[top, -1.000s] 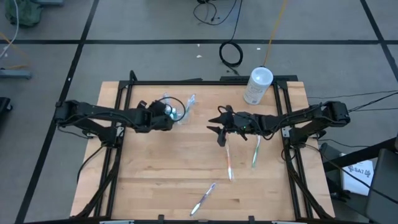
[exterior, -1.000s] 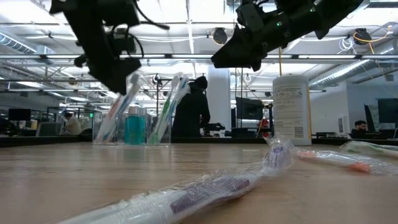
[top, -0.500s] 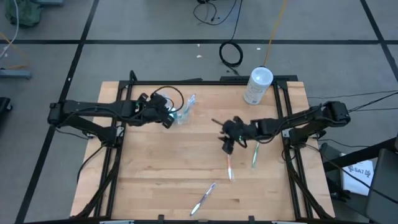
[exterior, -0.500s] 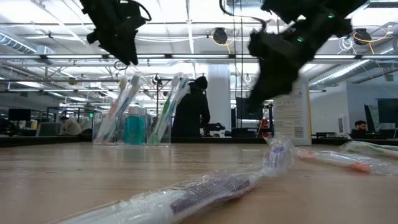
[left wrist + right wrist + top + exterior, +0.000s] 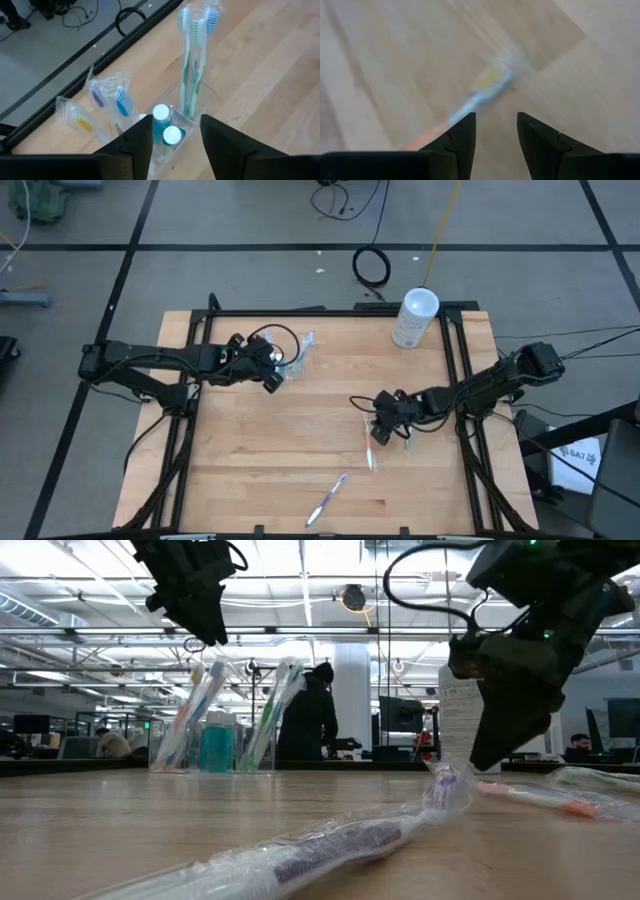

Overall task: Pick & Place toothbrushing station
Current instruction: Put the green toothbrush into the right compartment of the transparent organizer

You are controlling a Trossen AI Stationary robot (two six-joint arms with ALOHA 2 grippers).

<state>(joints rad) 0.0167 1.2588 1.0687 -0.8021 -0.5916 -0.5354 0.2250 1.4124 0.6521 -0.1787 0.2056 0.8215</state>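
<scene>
Robotics lab / open-plan office-type workspace. Evidence: wooden bench-top table on black metal frame, w/ two robot arms mounted either side, sits on grey floor marked w/ dark tape lines; loose cables coiled on floor behind it. Low view looks across the table into a big hall: exposed ceiling pipes & strip lights, rows of desks w/ monitors, a person in dark hoodie standing, others seated at screens further back.
</scene>
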